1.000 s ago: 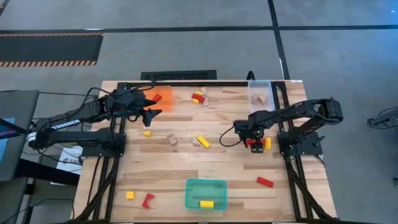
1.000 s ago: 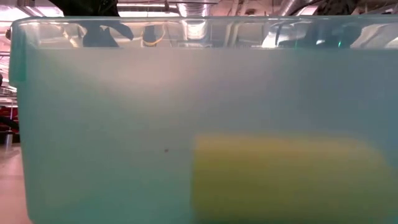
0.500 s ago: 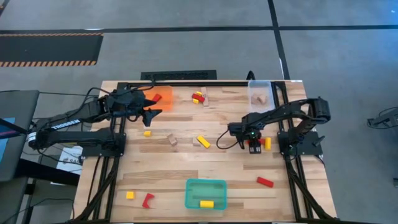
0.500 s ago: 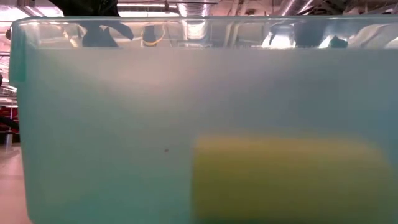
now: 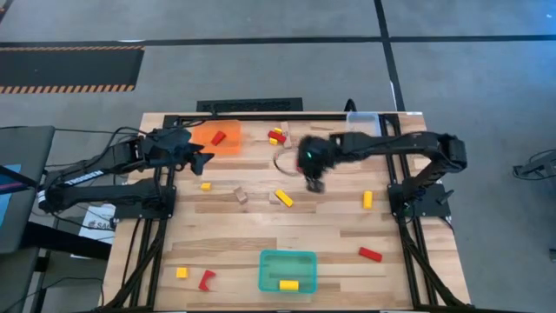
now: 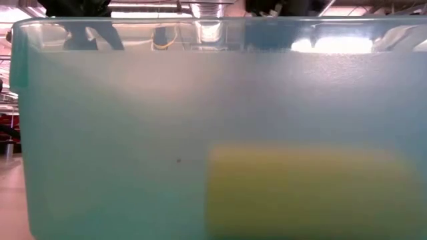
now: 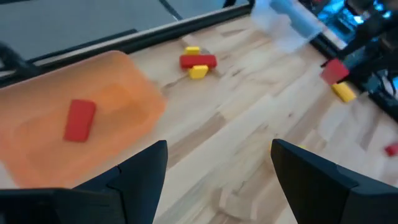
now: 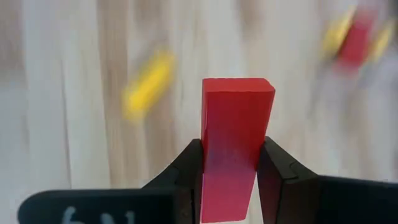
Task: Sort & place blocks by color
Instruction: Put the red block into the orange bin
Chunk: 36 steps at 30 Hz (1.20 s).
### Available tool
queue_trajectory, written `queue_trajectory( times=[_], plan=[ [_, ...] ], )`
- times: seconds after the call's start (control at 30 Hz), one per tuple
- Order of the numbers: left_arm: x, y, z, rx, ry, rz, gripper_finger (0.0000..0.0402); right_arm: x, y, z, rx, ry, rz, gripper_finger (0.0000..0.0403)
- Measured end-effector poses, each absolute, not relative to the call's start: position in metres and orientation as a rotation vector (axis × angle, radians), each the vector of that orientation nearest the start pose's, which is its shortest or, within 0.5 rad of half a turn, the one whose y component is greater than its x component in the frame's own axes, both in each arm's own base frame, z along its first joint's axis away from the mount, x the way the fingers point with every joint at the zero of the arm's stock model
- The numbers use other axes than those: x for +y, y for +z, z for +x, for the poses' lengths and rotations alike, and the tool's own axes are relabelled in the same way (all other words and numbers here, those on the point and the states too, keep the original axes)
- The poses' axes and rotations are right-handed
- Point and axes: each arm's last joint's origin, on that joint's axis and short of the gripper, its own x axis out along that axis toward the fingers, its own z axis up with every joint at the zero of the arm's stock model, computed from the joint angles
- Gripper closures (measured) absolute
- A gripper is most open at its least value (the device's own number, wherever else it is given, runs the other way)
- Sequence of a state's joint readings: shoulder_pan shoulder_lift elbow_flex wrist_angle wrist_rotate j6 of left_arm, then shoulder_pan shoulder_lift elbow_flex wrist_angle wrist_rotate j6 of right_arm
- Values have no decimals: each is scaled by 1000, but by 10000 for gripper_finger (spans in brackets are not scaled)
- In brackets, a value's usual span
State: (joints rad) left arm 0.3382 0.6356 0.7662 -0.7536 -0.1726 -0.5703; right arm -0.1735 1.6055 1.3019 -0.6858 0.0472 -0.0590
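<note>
— So which arm is busy?

— That's the right pincer (image 8: 229, 163), clamped on a red block (image 8: 235, 143) and carrying it above the middle of the desk (image 5: 330, 235), between the clear tray (image 5: 362, 122) and the orange tray (image 5: 228, 139).

— Where does it belong?

— I'd say the orange tray; one red block (image 5: 218, 137) already lies there. The next move calls for crossing leftward, stopping over that tray and letting go low.

— And the left pincer (image 7: 217, 168)?

— Fingers apart, empty, waiting just beside the orange tray; it may need to give way. Other blocks lie scattered, and a yellow block (image 5: 288, 284) sits in the teal tray (image 5: 287, 258).
</note>
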Motion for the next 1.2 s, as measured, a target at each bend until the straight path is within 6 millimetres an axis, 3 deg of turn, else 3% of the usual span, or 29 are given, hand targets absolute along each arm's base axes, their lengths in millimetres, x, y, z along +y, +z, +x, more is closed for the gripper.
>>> queue_trajectory(
  times=[0.17, 0.4, 0.57, 0.8, 1.07, 1.2],
  plan=[
    [44, 295, 109, 472, 686, -612, 127, -98, 300, 384, 683, -169, 55, 302],
    [44, 295, 110, 476, 671, -614, 127, -152, 281, 463, 530, -139, 233, 302],
    [44, 295, 110, 473, 687, -601, 127, -179, 272, 505, 443, -168, 268, 302],
    [45, 295, 110, 470, 703, -593, 127, -212, 238, 531, 388, -203, 377, 302],
    [45, 295, 110, 464, 717, -584, 127, -220, 218, 534, 396, -221, 418, 299],
    [45, 295, 110, 463, 719, -583, 127, -220, 221, 535, 364, -226, 405, 220]
  ],
)
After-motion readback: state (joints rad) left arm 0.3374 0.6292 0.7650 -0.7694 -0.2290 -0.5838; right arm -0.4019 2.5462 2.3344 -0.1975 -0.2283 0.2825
